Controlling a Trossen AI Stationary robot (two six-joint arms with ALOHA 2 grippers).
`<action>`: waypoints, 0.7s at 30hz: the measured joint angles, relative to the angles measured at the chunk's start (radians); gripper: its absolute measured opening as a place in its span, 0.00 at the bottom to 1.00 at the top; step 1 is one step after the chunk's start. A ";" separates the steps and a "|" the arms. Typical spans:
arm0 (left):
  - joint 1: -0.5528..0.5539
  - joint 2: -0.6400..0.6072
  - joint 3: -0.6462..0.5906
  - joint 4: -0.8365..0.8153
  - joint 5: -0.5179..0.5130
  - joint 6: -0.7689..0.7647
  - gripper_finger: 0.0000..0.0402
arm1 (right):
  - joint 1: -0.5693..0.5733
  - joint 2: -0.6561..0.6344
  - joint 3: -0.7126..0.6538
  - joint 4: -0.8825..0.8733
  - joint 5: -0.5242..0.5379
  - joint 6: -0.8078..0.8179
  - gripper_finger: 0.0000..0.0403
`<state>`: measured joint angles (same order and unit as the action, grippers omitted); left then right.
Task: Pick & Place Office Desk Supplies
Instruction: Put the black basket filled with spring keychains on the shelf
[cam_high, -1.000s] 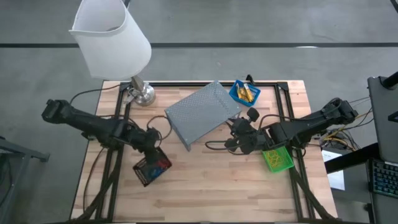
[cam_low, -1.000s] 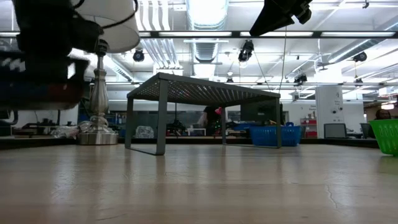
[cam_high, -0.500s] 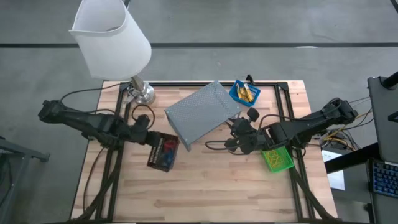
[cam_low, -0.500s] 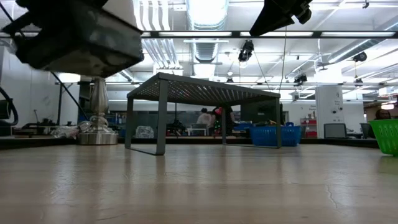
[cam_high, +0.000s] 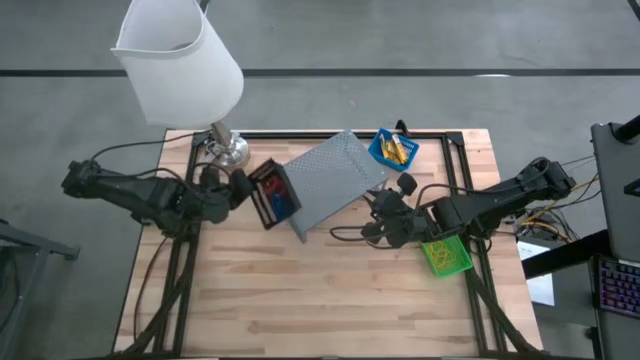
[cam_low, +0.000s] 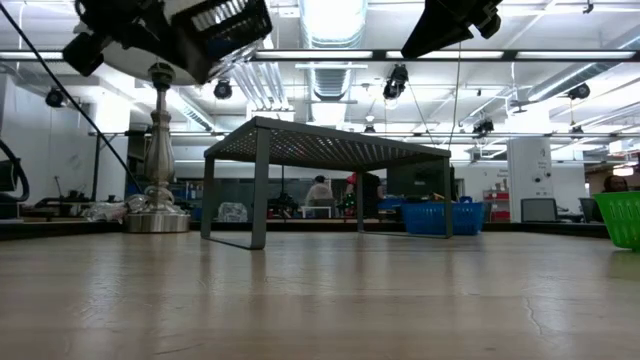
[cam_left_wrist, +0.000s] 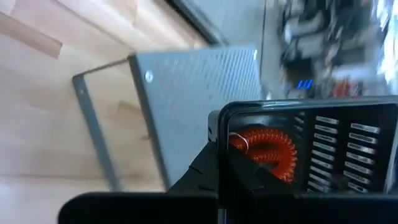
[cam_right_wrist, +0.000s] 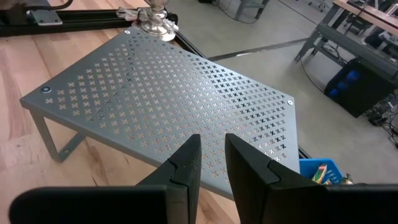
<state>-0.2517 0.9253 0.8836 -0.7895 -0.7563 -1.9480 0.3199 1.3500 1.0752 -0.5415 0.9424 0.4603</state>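
Red coil inside the black bin, gripped by the left hand, shows at the wrist and from above.

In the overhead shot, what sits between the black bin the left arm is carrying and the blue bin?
The gray perforated shelf lies between the black bin, held by the left gripper, and the blue bin, as the high view shows.

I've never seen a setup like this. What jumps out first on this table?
The left arm's fingers hold a black square bin with red and blue coils inside, lifted off the wooden table beside the grey perforated metal shelf at its middle. A big white-shaded lamp towers over the far left corner. The right arm's fingers wait near a green bin, with a blue bin of yellow pieces behind the shelf.
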 joint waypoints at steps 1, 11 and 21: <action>0.004 0.000 0.000 0.000 -0.022 -0.030 0.01 | 0.000 0.000 0.000 0.000 0.000 0.000 0.17; 0.129 0.038 0.106 -0.088 0.148 -0.040 0.01 | 0.000 0.000 0.000 0.000 0.000 0.000 0.17; 0.300 0.204 0.333 -0.282 0.395 0.045 0.01 | 0.000 0.000 0.000 0.000 0.000 0.000 0.17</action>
<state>0.0482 1.1296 1.2170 -1.0713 -0.3613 -1.9028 0.3202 1.3502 1.0752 -0.5415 0.9424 0.4603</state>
